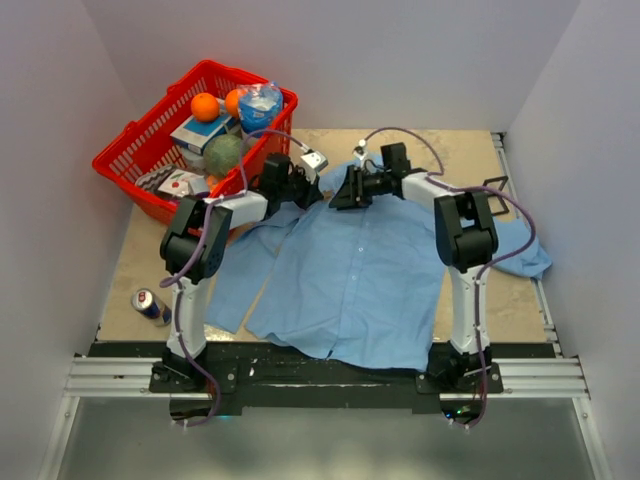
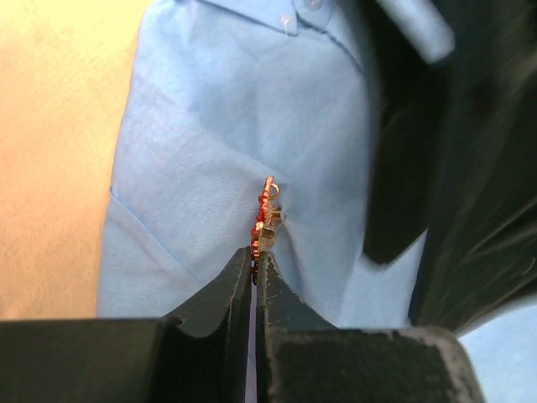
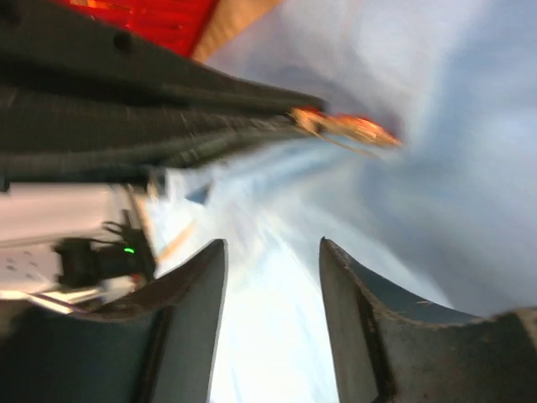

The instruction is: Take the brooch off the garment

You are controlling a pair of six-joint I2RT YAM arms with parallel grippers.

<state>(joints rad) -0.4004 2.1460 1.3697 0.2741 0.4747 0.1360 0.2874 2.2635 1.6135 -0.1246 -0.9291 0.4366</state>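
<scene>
The light blue garment [image 1: 350,280] lies spread on the table. In the left wrist view my left gripper [image 2: 256,256] is shut on the tiny red-orange brooch [image 2: 267,220], which sits against the garment [image 2: 210,151] below the collar. In the top view the left gripper [image 1: 308,190] and right gripper [image 1: 338,192] meet at the shirt's collar end; the brooch is just a small brownish spot there. My right gripper [image 3: 270,252] is open and empty, its jaws apart over the cloth [image 3: 470,168]. The blurred brooch [image 3: 352,128] shows above it at the tip of the left gripper's fingers [image 3: 168,126].
A red basket [image 1: 128,150] with oranges, a melon and packets stands at the back left, close behind the left gripper. A drink can [image 1: 150,305] lies at the left edge. Walls close in both sides. The right arm's dark body [image 2: 470,168] fills the right of the left wrist view.
</scene>
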